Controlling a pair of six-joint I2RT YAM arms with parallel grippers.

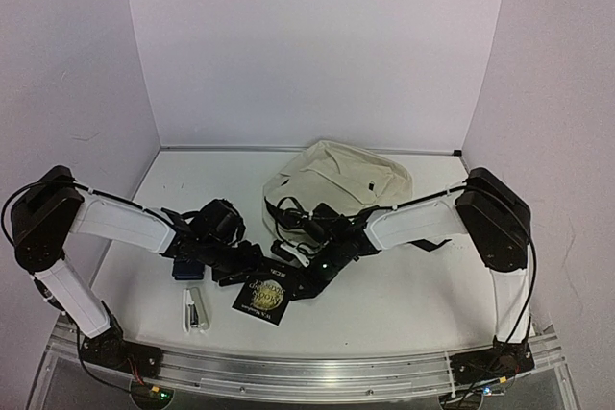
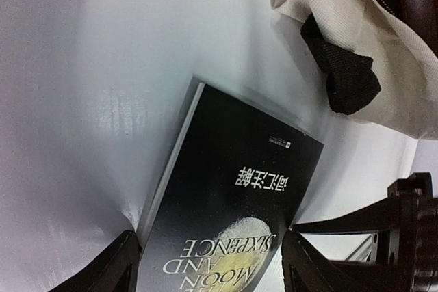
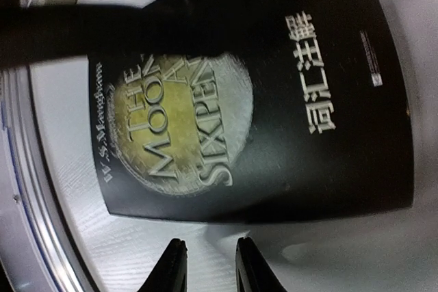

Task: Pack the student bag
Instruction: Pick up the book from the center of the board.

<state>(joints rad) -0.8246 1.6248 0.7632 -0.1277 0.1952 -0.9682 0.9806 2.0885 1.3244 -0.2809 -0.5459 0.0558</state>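
Black book (image 2: 233, 189) beside the bag (image 1: 336, 175): the wide-open left end effector (image 2: 209, 244) straddles it; close squarely. The right end effector (image 3: 210, 244) is ajar, empty.

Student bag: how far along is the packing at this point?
Done: nothing clearly packed; what the bag holds is hidden. In hand: the left claw straddles the black book, open, not lifted; the right claw is down beside it. Left: book and white stapler lie on the table.
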